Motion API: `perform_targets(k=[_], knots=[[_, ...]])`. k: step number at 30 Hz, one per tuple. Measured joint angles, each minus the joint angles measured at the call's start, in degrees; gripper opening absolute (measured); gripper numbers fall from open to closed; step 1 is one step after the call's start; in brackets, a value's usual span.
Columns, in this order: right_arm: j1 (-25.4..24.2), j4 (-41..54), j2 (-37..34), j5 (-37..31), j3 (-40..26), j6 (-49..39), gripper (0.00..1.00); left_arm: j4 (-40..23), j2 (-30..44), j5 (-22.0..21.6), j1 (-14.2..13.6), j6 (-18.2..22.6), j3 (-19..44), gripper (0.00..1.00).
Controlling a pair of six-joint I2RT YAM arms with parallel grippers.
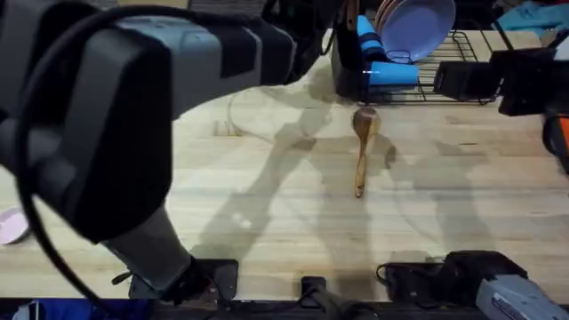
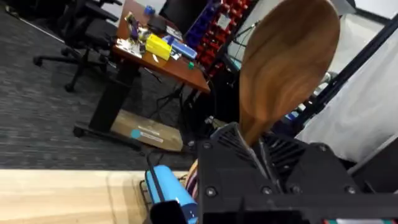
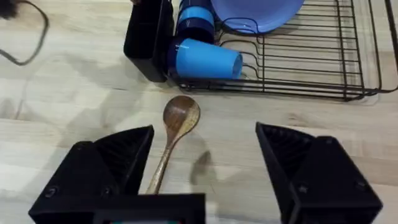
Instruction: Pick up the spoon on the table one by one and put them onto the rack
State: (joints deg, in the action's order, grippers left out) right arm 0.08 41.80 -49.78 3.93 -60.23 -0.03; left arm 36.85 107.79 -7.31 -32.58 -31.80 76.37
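While the left hand (image 2: 264,155) grips one spoon (image 2: 283,68), another spoon (image 3: 174,134) lies on the table, well away from the wide-open right hand.

open table around the spoon

bare table (image 1: 267,204) is left all round the spoon (image 1: 362,147); passage beyond is blocked by the rack (image 1: 462,76) and blue cup (image 1: 391,73).

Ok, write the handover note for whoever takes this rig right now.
Left tool: raised high, shut on a wooden spoon, bowl end sticking up.
Right tool: open, empty, held high off to the right of the second spoon.
That second spoon lies flat on the table, bowl toward the rack, just in front of the caddy. The rack also holds a blue cup and a plate.
Done: one spoon lifted, not yet placed.
Left: drop the held spoon into the rack, then pick up and rack the one on the table.
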Motion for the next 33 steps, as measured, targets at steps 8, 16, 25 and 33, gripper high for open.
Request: perform_targets(k=[8,16,25,33], knots=[[0.0,0.0,0.0,0.0,0.0,0.0,0.996,1.3,3.7,0.0,-1.1,0.1,0.0,0.042],[0.0,0.0,0.0,0.0,0.0,0.0,0.995,0.3,4.6,-1.6,-1.0,1.9,0.1,0.042],[0.0,0.0,0.0,0.0,0.0,0.0,0.995,-3.8,4.1,-2.6,-1.0,3.4,1.3,0.042],[0.0,0.0,0.0,0.0,0.0,0.0,0.996,1.6,4.2,-2.6,-1.0,5.5,1.2,0.041]])
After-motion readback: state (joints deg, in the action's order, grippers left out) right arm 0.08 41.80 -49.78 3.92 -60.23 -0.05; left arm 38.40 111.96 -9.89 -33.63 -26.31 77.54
